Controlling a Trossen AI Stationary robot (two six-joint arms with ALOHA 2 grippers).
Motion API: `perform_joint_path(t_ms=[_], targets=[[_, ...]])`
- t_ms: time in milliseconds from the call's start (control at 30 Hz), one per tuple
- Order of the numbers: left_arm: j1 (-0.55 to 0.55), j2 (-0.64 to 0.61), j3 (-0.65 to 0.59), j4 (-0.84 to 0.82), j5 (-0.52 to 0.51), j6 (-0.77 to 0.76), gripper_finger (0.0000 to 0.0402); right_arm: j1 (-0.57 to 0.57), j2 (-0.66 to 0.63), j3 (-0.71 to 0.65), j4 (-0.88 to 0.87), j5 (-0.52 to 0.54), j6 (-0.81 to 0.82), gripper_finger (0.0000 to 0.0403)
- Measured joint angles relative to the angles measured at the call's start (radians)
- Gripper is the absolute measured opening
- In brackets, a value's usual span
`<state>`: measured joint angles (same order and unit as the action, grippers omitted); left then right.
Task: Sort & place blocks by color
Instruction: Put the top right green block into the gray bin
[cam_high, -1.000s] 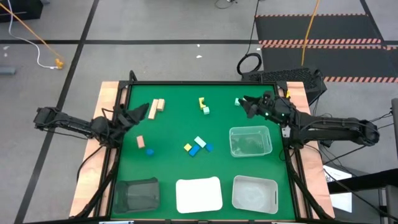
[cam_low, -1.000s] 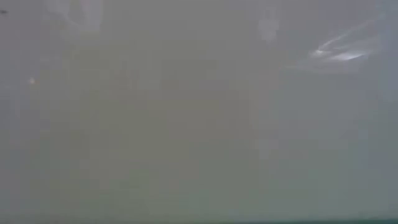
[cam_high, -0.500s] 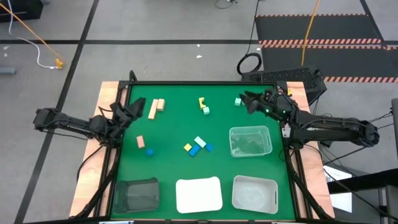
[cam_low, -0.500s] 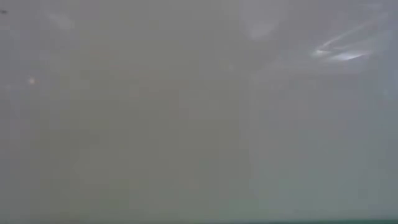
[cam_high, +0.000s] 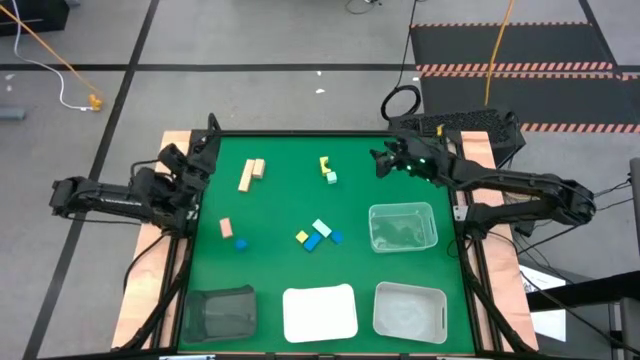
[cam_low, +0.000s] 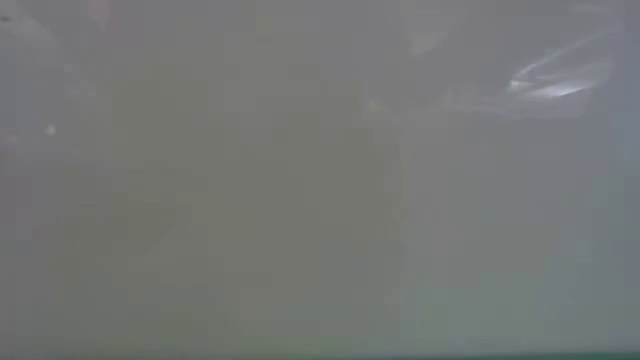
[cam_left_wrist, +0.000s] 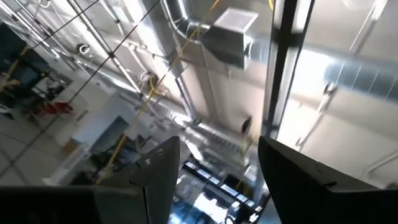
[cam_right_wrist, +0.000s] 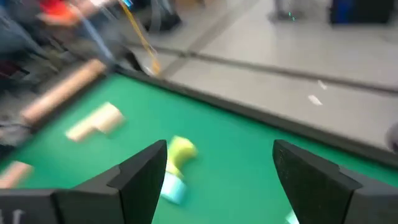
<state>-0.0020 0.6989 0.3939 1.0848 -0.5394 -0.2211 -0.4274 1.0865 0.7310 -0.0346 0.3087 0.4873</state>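
Green felt surface (cam_high: 280, 205) carries small, light, rigid wooden blocks (cam_high: 318, 235) scattered mid-table; grip each across flat sides. Right end effector (cam_high: 381, 162) hovers released, empty, near far edge; left end effector (cam_high: 205, 152) parted, empty.

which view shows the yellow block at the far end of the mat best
The high view: the yellow block sits whole on the green mat, a pale mint block touching it. The right wrist view shows it closer but blurred, between that gripper's fingers. The low view is fogged; the left wrist view points at the ceiling.
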Motion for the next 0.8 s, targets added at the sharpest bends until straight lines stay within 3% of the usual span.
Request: perform_joint_path(t_ms=[200,333,467,633,800], targets=[[0.048,0.059,0.119,-0.393,0.000,-0.063,0.0218,-0.123,0.057,0.025,-0.134,-0.136,0.061,0.0285],[0.118,0.112,0.190,-0.659,-0.063,-0.239,0.0218,-0.204,0.084,0.026,-0.144,-0.194,0.051,0.0276],[0.207,0.174,0.240,-0.859,-0.035,-0.384,0.0218,-0.275,0.122,0.026,-0.168,-0.207,0.058,0.0260],[0.279,0.256,0.251,-0.882,0.107,-0.458,0.0218,-0.300,0.186,0.026,-0.255,-0.207,0.046,0.0256],[0.311,0.316,0.251,-0.878,0.177,-0.474,0.0218,-0.300,0.236,0.026,-0.253,-0.190,0.025,0.0273]])
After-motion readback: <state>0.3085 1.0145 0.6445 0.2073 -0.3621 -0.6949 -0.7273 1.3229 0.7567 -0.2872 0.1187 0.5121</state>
